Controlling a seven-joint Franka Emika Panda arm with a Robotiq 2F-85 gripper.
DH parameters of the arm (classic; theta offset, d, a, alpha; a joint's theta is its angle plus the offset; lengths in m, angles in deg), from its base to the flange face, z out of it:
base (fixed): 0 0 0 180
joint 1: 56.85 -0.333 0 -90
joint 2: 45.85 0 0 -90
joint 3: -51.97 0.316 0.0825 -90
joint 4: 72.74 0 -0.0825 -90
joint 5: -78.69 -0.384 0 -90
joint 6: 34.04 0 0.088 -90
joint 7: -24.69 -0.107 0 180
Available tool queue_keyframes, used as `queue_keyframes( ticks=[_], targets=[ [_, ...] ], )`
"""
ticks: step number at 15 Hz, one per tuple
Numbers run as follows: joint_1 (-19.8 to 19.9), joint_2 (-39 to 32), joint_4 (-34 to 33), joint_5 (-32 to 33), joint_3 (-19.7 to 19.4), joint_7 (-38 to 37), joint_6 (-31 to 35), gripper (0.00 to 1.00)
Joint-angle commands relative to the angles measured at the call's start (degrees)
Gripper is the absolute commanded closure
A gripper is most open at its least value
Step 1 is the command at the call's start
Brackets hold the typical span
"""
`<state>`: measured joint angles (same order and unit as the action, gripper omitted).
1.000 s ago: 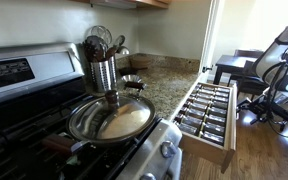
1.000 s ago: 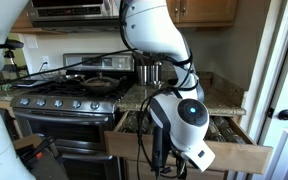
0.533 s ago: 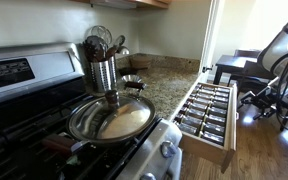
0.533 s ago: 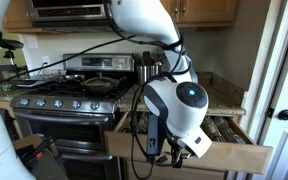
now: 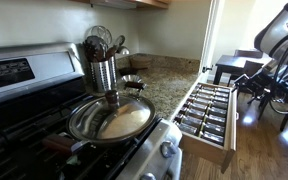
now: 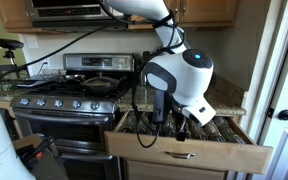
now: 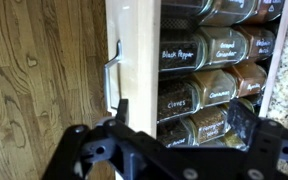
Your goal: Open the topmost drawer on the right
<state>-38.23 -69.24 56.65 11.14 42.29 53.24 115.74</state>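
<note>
Fingers (image 7: 121, 112) apart above pulled-out topmost drawer (image 6: 184, 155) front edge.

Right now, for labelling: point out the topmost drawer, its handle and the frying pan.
topmost drawer (image 6: 224, 158), exterior view, front panel
handle (image 7: 110, 75), wrist view, bar middle
frying pan (image 5: 79, 116), exterior view, rim

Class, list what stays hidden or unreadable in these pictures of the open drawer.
Jars: labels too small to read in both exterior views.
Drawer: middle rows hidden behind the arm in an exterior view.
Gripper: base cut off by the wrist view's bottom edge.
</note>
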Motion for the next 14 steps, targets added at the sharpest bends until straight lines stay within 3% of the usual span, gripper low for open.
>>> queue_keyframes(
  ticks=[1, 5, 9, 14],
  targets=[
    [-4.13, -2.79, -3.12, 4.19, -0.51, -12.02, 3.12, 0.00],
    [-7.12, -7.52, -6.66, 17.52, -2.66, -27.31, 1.79, 0.00],
    [-7.22, -11.51, -10.68, 31.62, -5.23, -40.35, -1.46, 0.00],
    [-5.02, -14.79, -14.61, 40.25, -3.95, -44.11, -2.34, 0.00]
  ],
)
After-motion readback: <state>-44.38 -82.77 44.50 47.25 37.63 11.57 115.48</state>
